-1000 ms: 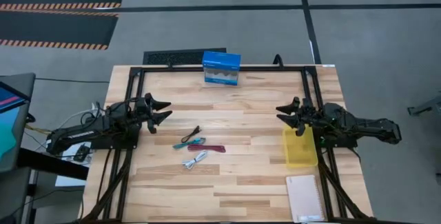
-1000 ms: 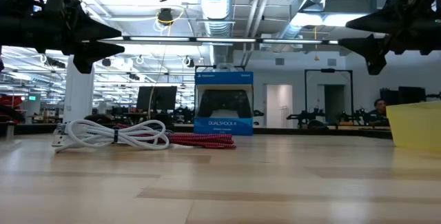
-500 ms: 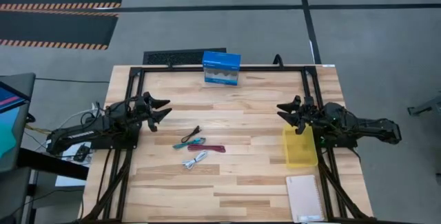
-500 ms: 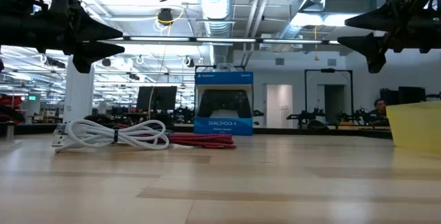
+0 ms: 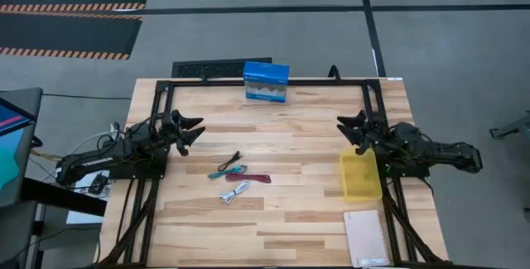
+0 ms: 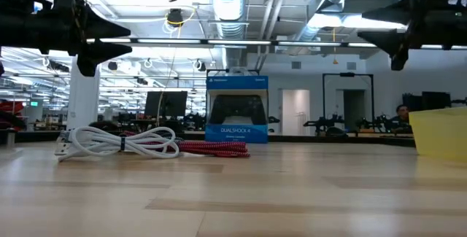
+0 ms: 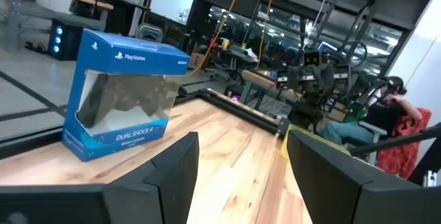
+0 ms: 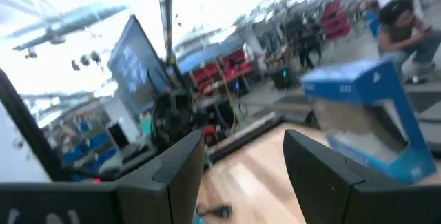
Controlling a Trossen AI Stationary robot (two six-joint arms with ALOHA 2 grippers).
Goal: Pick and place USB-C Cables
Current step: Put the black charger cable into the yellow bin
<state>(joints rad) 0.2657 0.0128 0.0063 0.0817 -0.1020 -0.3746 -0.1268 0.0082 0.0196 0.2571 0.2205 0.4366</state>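
Observation:
Four cable bundles lie on the table's middle: black (image 5: 234, 159), teal (image 5: 227, 171), maroon (image 5: 258, 177) and white (image 5: 236, 190). The low view shows the white bundle (image 6: 117, 142) in front of the maroon one (image 6: 216, 148). My left gripper (image 5: 194, 131) hovers open and empty above the table, left of the cables and beyond them. My right gripper (image 5: 348, 128) hovers open and empty at the right, by the far end of a yellow bin (image 5: 361, 177). Each wrist view shows its own gripper open, the left (image 7: 241, 176) and the right (image 8: 241, 176), with nothing between the fingers.
A blue boxed game controller (image 5: 266, 82) stands at the table's far edge and also shows in the low view (image 6: 236, 109). A white notebook (image 5: 366, 237) lies at the near right corner. Black frame rails run along both sides of the table. People sit in the room behind.
My right gripper has risen a little and swung toward the table's far edge, staying open. The cables have not moved.

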